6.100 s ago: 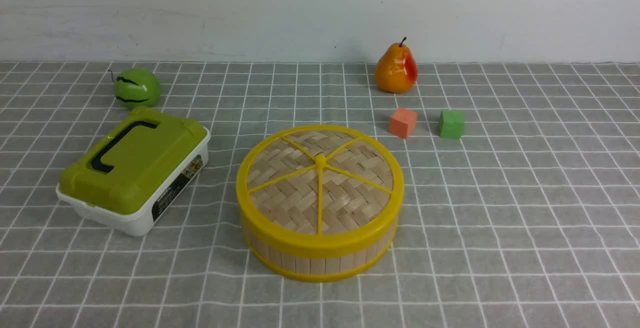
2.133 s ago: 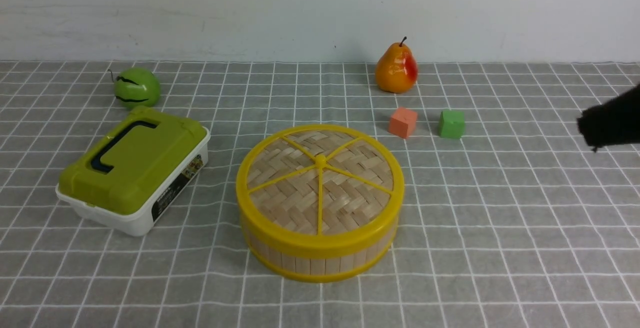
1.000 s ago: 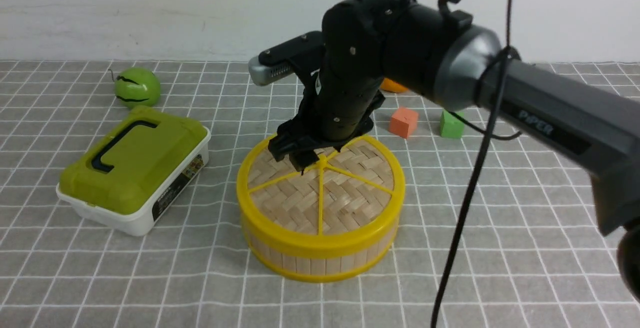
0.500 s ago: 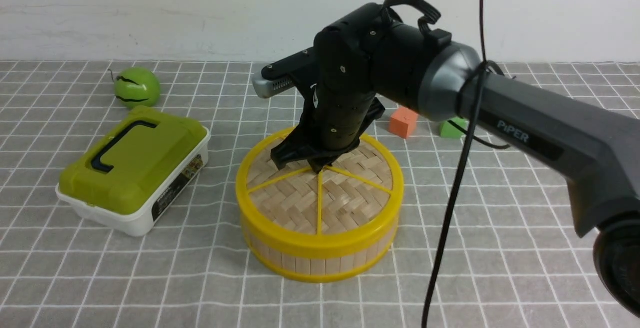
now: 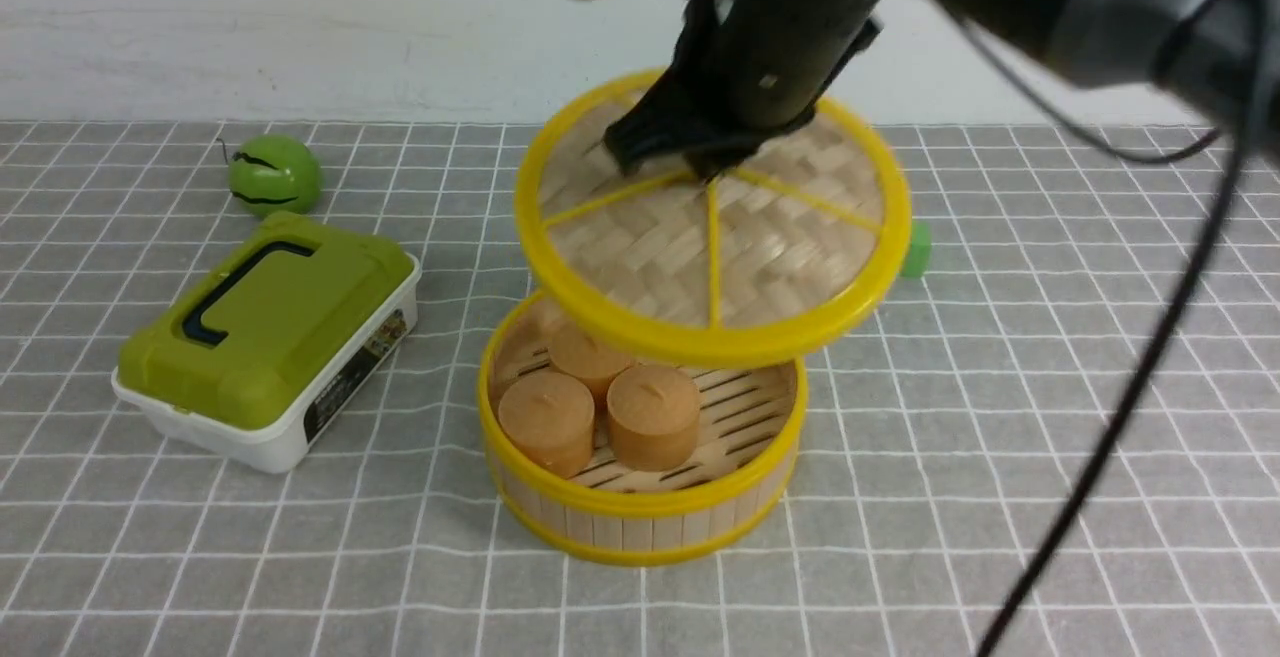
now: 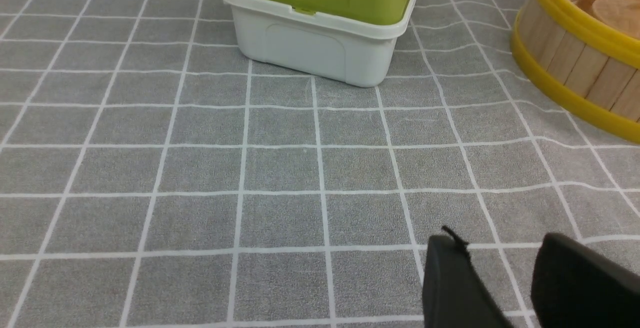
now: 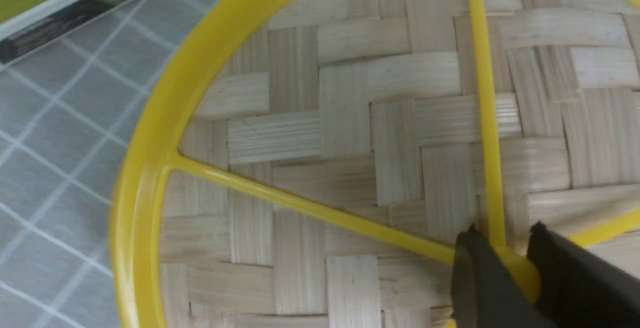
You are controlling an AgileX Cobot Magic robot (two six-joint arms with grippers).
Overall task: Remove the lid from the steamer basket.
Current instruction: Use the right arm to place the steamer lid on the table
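Lid, a round woven tan bamboo disc with yellow plastic rim and spokes (image 5: 800, 267), is up in the air, its knob pinched by the black right gripper (image 7: 505, 263). The round bamboo-slat steamer basket with yellow rims (image 5: 640, 502) sits below, toward 7 o'clock. Left gripper's dark fingers (image 6: 455, 278) are spread, btw.

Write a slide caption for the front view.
The right pincer grips the bamboo lid by its centre, holding it above the steamer basket.
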